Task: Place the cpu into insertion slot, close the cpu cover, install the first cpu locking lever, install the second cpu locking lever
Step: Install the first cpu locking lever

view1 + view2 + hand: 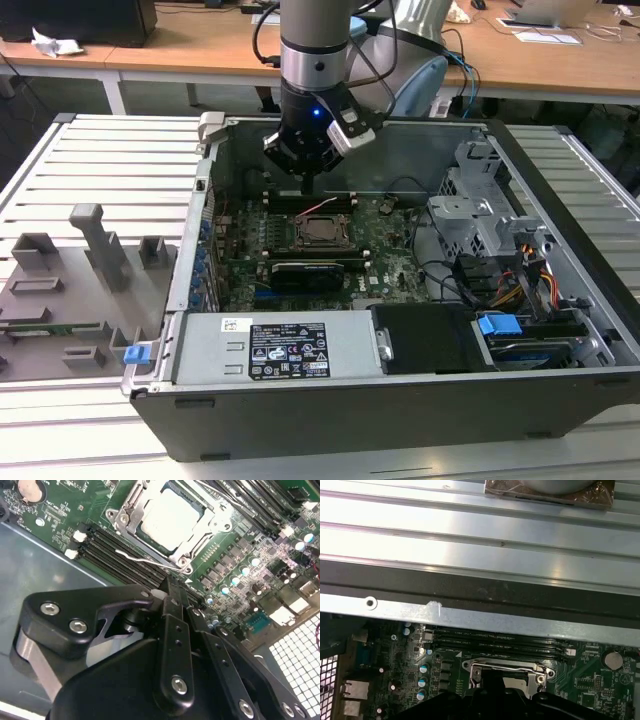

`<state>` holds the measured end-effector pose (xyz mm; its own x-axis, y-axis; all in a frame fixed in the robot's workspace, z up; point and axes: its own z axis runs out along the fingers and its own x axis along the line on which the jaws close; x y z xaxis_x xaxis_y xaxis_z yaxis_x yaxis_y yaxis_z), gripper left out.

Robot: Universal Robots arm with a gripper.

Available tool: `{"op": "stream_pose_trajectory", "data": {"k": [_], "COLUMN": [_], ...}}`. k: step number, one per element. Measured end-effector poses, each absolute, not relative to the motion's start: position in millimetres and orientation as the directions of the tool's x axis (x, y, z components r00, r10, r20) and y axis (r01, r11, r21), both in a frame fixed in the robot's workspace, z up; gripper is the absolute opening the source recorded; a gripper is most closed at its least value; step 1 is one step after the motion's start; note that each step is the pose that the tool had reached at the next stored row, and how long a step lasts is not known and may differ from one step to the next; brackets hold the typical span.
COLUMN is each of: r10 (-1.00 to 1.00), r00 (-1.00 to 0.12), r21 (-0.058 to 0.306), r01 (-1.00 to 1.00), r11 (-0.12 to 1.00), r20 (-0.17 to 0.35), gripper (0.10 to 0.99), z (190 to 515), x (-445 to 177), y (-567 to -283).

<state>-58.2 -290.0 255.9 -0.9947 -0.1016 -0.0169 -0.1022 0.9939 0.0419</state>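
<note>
In the exterior view, a grey slatted metal table (110, 150) stretches left of the open black computer case (330, 415). Mid-board, the small silvery square cpu (170, 517) sits in the black-rimmed insertion slot (322, 232) beneath the thin metal cpu cover (205, 542), and a grey drive cage (480, 200) crowds the right. The grey robot arm (312, 50) hangs upright, jaws together, above the long black memory slots (120, 549) beside the slot.

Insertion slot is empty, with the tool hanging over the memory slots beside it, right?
Not empty: the second wrist view shows the cpu seated in the insertion slot. The tool does hang over the memory slots beside it.
</note>
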Motion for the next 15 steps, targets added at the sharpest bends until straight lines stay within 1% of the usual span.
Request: {"op": "stream_pose_trajectory", "data": {"k": [5, 8, 10, 15], "r10": [-0.1, -0.084, -0.039, -0.03], "r00": [-0.995, -0.996, -0.999, -0.999], "r21": [0.043, 0.069, 0.072, 0.082], "r01": [-0.101, -0.086, -0.041, -0.032], "r11": [0.994, 0.994, 0.997, 0.996], "r20": [-0.022, -0.025, -0.025, -0.025], "gripper": [0.106, 0.106, 0.106, 0.106], "z": [254.3, 252.0, 249.0, 246.1], "x": [-58.1, -57.2, -57.1, -54.8], "y": [-290.0, -290.2, -290.3, -290.2]}}
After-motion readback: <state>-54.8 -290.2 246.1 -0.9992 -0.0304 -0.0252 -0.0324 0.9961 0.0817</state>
